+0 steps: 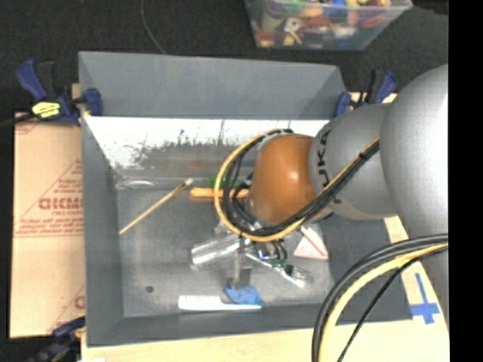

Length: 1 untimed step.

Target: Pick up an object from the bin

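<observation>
Gripper [241, 271] low in bin [99, 217], lower centre of frame, just above crumpled blue thing [244, 296] near bottom wall. Clear plastic tube [211, 252] just left. Grip apart or together: cannot tell.

A dark, matte surface [189, 13] spans the top of the frame. On it, at the upper right, stands a clear plastic tub [255, 23] of bright small toys. A thin pale cable [144, 10] loops at upper centre. A pale table [226, 351] runs along the bottom edge.
</observation>
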Each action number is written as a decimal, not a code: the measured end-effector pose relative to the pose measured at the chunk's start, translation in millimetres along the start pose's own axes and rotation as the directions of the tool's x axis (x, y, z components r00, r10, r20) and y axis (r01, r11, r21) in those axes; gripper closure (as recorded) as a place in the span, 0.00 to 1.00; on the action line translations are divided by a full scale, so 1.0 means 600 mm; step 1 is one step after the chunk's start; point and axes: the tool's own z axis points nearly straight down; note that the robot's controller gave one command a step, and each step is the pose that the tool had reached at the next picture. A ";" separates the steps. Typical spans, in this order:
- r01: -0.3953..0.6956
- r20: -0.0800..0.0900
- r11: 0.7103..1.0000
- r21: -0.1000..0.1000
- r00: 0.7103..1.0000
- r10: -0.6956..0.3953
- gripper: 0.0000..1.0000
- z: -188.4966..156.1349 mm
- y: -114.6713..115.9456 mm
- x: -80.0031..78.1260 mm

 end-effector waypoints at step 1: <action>0.247 0.019 0.969 0.015 0.969 -0.247 0.00 -0.002 -0.123 -0.093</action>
